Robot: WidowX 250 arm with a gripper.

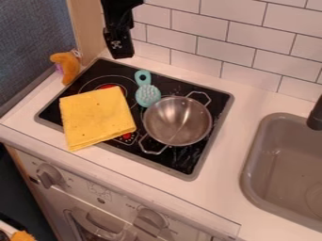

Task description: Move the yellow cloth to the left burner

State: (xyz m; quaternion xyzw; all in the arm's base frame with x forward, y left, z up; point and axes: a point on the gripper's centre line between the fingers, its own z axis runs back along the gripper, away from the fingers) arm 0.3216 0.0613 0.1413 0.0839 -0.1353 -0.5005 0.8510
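You saw a folded, roughly square yellow fabric cloth lying flat, partly covering the round black left burner with red centre, one corner over the white desk.

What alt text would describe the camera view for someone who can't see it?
A yellow cloth lies over the left side of a black stovetop, its near edge reaching onto the white counter. To its right are a teal brush and a metal pot; a black claw hangs near the back left corner, with a gray sink at right.

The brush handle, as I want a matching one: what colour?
The handle is light teal, best in the camera view.
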